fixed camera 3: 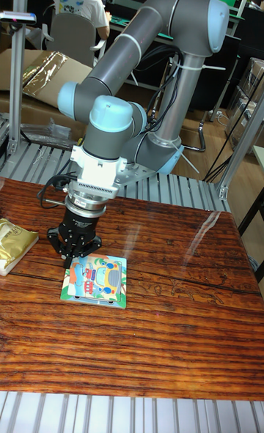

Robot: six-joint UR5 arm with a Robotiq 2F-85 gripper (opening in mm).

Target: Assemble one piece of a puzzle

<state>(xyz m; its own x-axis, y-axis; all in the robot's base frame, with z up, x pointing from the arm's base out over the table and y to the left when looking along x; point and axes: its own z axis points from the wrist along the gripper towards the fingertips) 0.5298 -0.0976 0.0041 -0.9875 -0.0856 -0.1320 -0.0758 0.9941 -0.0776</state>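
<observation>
Tall fixed view: fingers (74,257) touching puzzle (94,280)

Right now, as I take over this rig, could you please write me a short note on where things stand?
Hand: low over the upper left corner of the puzzle board, fingers pointing down. Whether it is open or holds a piece cannot be told from this view.
Things: the puzzle board lies flat on the wooden table. A yellow packet lies at the table's left edge.
Done: the board looks largely filled in.
Left: seat the piece at that corner if it is not in yet, then lift the hand clear.
</observation>
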